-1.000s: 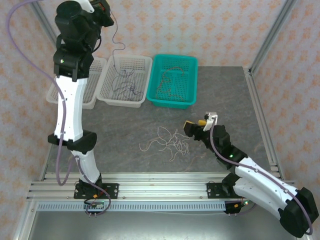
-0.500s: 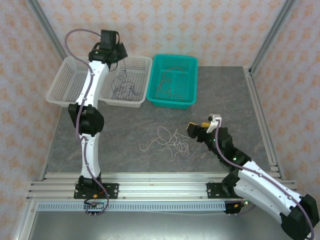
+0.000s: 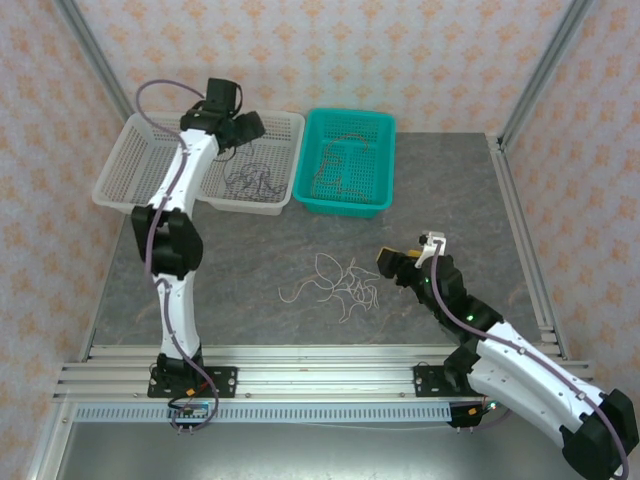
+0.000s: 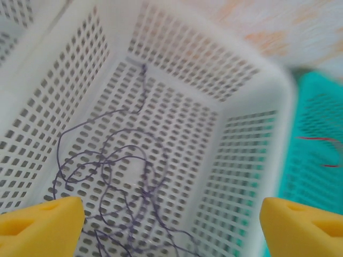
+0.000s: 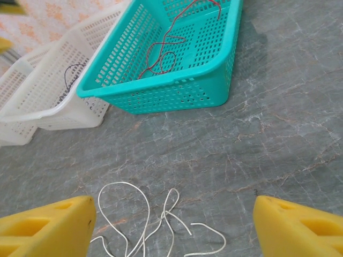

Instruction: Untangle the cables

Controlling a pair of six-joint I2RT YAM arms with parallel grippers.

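Note:
Thin purple cables (image 3: 250,180) lie coiled on the floor of the middle white basket (image 3: 287,160). My left gripper (image 3: 243,128) hovers just above them, open, with nothing between its yellow fingers (image 4: 40,225). In the left wrist view the purple cables (image 4: 112,176) sit below the gripper (image 4: 171,230). Red cables (image 3: 335,165) rest in the teal basket (image 3: 386,170). A loose tangle of white cables (image 3: 340,285) lies on the grey table. My right gripper (image 3: 405,258) is open just right of it, and the white cables (image 5: 155,225) show between its fingers (image 5: 45,227), untouched.
Another white basket (image 3: 125,175) stands at the far left, beside the middle one. The three baskets line the back of the table. Metal frame posts (image 3: 540,70) rise at the corners, and a rail (image 3: 300,375) runs along the near edge.
My left arm came down from high above the middle basket and its gripper opened. The purple cable that dangled from it now lies in the basket. The right arm barely moved.

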